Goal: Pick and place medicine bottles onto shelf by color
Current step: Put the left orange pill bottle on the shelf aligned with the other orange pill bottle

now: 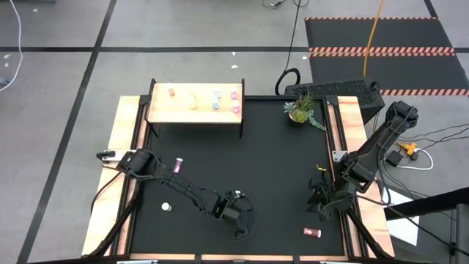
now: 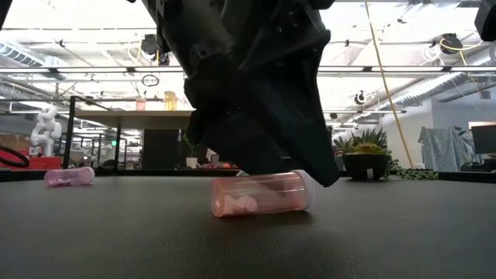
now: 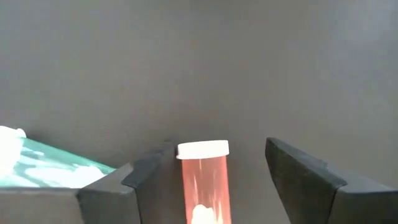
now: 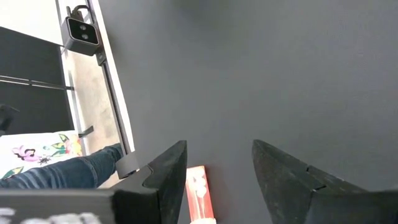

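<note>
Two arms, both bent low over desk. Left gripper: fingers parted, straddling lying red bottle, not clamped. Right gripper: fingers apart, empty, another red bottle just beside.

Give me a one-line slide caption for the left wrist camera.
Left gripper open, straddling a lying red bottle on the black mat.

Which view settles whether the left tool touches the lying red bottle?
The left wrist view shows the left finger right up against the red white-capped bottle lying between the left tool's open fingers.
</note>
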`<state>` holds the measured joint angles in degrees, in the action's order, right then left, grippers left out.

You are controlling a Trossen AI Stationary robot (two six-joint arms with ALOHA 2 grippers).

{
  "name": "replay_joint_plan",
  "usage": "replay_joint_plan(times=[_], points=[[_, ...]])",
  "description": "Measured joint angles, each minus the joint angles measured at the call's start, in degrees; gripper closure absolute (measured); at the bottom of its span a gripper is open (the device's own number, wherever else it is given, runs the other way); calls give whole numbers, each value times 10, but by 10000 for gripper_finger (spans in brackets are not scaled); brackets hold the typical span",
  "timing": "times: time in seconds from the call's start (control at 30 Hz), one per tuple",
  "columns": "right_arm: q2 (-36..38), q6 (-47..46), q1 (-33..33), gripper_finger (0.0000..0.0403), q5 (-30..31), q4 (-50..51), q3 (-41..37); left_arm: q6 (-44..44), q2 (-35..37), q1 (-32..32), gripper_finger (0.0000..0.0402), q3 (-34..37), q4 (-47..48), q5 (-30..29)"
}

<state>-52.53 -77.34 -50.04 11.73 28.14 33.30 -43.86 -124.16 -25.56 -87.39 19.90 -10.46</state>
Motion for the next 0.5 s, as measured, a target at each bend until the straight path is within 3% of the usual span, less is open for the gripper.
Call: replay_joint_plan(times=[0.5], points=[[0,0,0,227,0,0,0,-4,0,11,292,0,3,1]])
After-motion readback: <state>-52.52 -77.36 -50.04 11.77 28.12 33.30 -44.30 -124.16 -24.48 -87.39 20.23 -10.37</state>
